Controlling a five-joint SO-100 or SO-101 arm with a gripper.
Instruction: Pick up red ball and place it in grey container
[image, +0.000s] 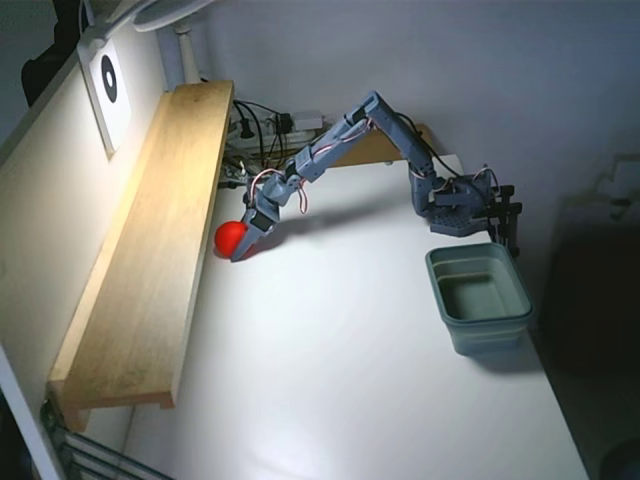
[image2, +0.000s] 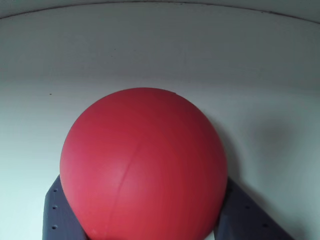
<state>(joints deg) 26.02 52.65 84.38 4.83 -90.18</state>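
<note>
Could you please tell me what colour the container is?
Grey-green; the container shows best in the fixed view.

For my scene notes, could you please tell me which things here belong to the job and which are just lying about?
Job: red ball, gripper around it, grey container.
Lying about: wooden shelf, target card, cables, lamp.
</note>
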